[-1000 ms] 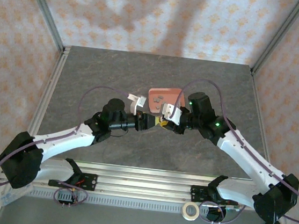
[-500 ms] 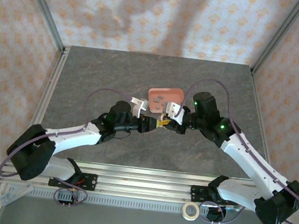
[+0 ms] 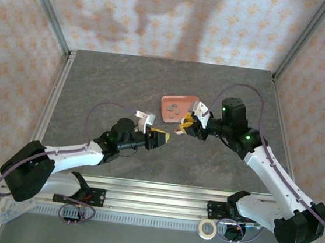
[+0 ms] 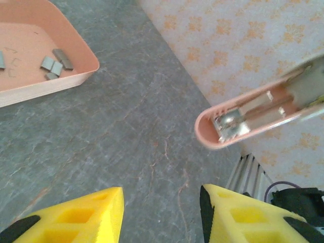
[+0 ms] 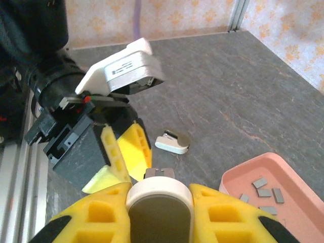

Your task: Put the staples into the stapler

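My right gripper (image 3: 184, 127) (image 5: 159, 188) is shut on the small stapler (image 5: 159, 202), held above the table. Its beige-white rounded end faces the wrist camera and a silvery metal tip (image 5: 161, 173) pokes out beyond it. In the left wrist view the stapler (image 4: 243, 119) shows a pale pink open channel with silvery metal inside. My left gripper (image 3: 158, 137) (image 4: 161, 202) is open and empty, just left of and below the stapler, not touching it. Several grey staples (image 4: 53, 63) (image 5: 263, 190) lie in the salmon-pink tray (image 3: 179, 100).
A small white piece with a dark metal end (image 5: 172, 143) lies on the grey table between the grippers. The pink tray's rim (image 5: 238, 174) is just beyond my right gripper. The frame rails (image 3: 52, 109) edge the table.
My left gripper has moved down away from the stapler, jaws open. My right gripper has shifted slightly right, still holding the stapler.
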You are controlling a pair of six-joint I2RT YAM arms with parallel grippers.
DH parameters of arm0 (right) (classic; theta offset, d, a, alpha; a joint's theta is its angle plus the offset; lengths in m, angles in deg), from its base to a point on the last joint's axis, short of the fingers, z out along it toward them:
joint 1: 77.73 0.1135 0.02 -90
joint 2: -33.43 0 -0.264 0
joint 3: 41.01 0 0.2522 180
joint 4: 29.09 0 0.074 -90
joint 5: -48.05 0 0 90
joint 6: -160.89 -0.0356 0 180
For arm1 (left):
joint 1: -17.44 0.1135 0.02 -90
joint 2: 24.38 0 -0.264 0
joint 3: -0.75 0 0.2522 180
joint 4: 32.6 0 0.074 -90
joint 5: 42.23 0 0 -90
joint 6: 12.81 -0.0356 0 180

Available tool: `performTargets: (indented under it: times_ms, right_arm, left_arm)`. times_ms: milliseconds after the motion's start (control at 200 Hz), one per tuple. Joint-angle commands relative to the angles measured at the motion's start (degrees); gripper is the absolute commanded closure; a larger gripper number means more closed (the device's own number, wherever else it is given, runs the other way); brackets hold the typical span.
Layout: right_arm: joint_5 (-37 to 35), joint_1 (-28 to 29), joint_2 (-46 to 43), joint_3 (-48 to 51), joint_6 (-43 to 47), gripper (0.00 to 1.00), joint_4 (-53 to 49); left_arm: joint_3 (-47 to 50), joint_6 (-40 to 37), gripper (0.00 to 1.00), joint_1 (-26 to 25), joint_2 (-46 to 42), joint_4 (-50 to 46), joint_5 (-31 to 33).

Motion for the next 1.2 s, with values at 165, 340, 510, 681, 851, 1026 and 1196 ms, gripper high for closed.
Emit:
performTargets:
  times_ms: [165,340,510,681,851,1026,1196]
  right_arm:
    - [12.11,-0.33,0.45,-1.73,0.42,1.00,-1.08]
    - [15.97,-0.26,2.10,-4.13,4.66,1.00,-6.19]
    - [16.77,-0.29,2.51,-4.58,5.55,1.00,-6.97]
    - [17.44,-0.32,2.44,-4.67,5.76,1.00,-7.06]
    - [17.70,-0.32,2.46,-4.75,5.77,1.00,-7.06]
    - [17.75,-0.32,2.63,-4.76,5.77,1.00,-7.14]
    - [18.01,-0.29,2.90,-5.02,5.94,1.00,-7.06]
  left_arm:
    - [4.30,-25.74,0.47,0.04,-6.70,6.97,-4.36]
    - [1.05,-37.72,0.38,-0.32,-7.31,-1.11,-7.91]
    - [-0.08,-40.98,0.29,-0.69,-5.81,0.75,-9.74]
    - [-1.81,-41.93,0.27,-1.36,-3.46,2.27,-10.49]
    - [-3.89,-42.90,0.31,-2.13,-1.21,2.59,-11.73]
    - [-5.63,-44.02,0.36,-3.18,0.46,3.00,-12.89]
    - [-7.01,-44.41,0.39,-3.94,2.38,3.66,-13.31]
